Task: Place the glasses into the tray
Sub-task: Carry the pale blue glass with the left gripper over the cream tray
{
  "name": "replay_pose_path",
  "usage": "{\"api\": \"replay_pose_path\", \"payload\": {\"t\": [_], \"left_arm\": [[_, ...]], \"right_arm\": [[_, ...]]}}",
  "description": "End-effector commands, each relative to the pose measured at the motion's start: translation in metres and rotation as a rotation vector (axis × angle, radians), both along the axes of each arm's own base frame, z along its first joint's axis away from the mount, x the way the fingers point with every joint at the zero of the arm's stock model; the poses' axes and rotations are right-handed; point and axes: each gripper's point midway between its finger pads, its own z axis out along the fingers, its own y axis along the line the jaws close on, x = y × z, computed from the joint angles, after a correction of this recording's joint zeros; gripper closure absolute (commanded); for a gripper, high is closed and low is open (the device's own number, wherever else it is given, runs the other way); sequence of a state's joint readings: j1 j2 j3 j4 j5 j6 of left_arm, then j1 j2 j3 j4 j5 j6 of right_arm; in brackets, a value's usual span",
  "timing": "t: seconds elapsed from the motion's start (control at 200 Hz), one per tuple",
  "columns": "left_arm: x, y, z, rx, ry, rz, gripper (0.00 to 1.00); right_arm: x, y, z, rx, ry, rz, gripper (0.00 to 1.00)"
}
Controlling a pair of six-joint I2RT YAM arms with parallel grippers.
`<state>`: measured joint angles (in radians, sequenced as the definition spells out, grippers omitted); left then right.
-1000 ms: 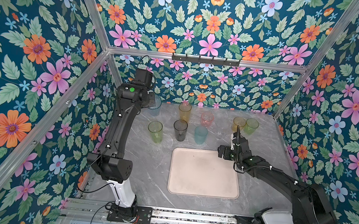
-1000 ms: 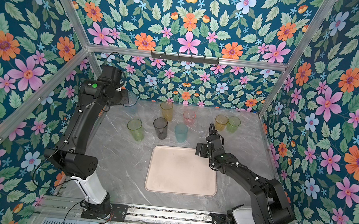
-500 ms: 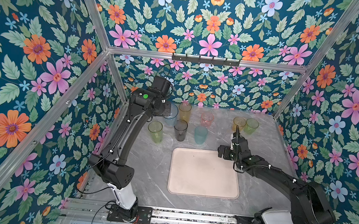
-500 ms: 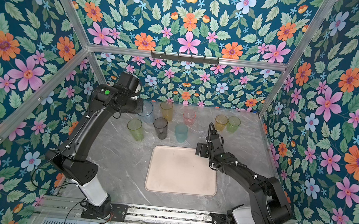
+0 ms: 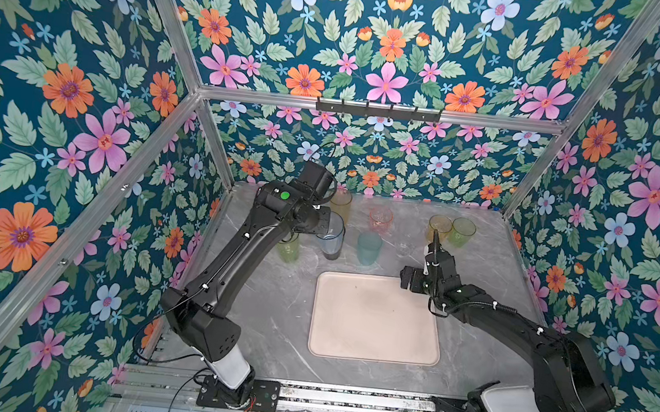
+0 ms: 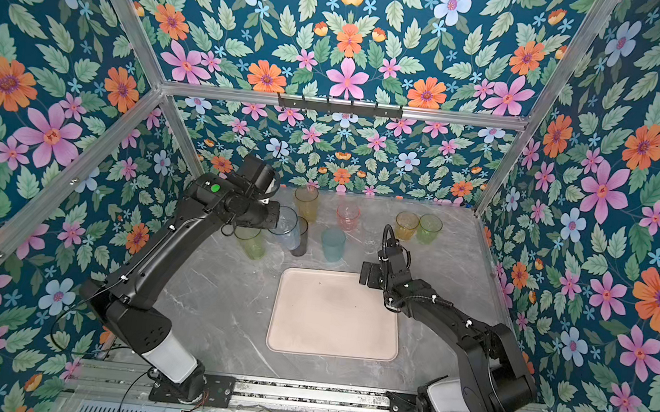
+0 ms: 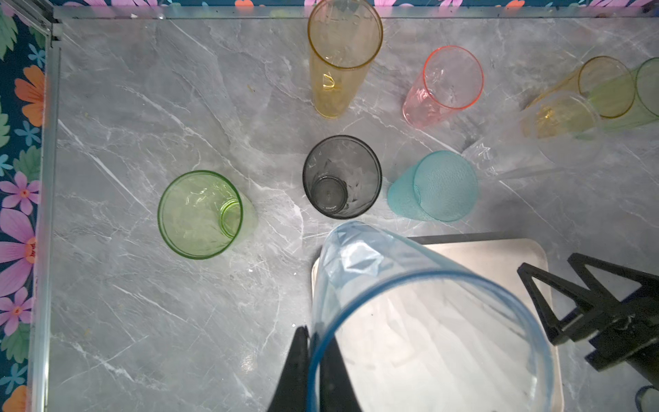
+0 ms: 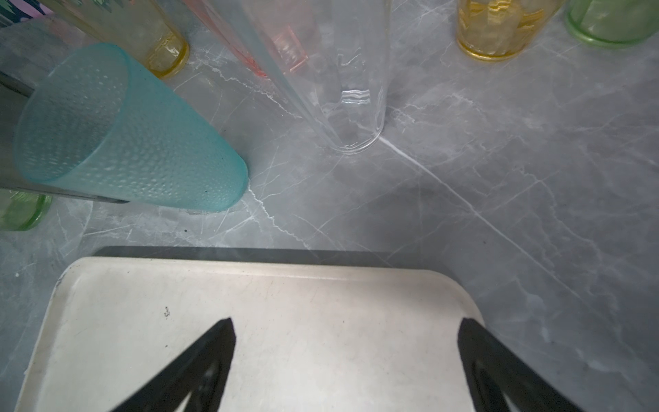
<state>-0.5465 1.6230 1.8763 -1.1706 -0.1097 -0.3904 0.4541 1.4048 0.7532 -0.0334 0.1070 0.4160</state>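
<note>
Tray (image 5: 374, 320) lies bare mid-table; we see no glass in it, so we judge this first carry. Left gripper (image 7: 313, 342) clamped on rim wall of blue-grey tumbler (image 7: 410, 303), one finger inside, one outside: suits thin wall, leaves base free for set-down. Tumbler hangs by tray's far corner on left arm's side. Right gripper (image 8: 346, 321) spread wide, empty, over tray's other far corner; we judge it waiting. Teal tumbler (image 7: 433, 185) and smoky tumbler (image 7: 340, 176) stand just beyond tray's far edge.
</note>
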Motion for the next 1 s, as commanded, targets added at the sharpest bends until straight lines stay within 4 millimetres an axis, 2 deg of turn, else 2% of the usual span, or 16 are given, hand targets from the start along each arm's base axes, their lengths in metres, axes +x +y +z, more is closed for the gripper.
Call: {"api": "replay_pose_path", "payload": {"t": [0.0, 0.19, 0.305, 0.695, 0.855, 0.995], "left_arm": [[0.001, -0.006, 0.004, -0.026, -0.04, 0.014, 1.0], [-0.008, -0.012, -0.004, -0.045, -0.037, 0.006, 1.0], [-0.014, -0.018, -0.017, -0.047, -0.014, -0.007, 1.0], [-0.036, -0.028, -0.073, -0.039, 0.085, -0.033, 1.0], [-0.036, -0.028, -0.098, -0.006, 0.121, -0.041, 1.0], [-0.036, -0.031, -0.109, 0.003, 0.147, -0.051, 1.0]], "right_arm": [[0.002, -0.001, 0.001, 0.003, 0.0, -0.012, 0.01], [0.002, -0.001, 0.001, 0.003, -0.001, -0.015, 0.01], [0.001, -0.002, 0.001, -0.001, 0.0, -0.015, 0.01], [0.002, -0.002, 0.001, -0.005, -0.002, -0.016, 0.01], [0.001, -0.002, 0.002, -0.004, -0.002, -0.017, 0.01], [0.001, -0.003, 0.003, -0.006, -0.004, -0.018, 0.01]]}}
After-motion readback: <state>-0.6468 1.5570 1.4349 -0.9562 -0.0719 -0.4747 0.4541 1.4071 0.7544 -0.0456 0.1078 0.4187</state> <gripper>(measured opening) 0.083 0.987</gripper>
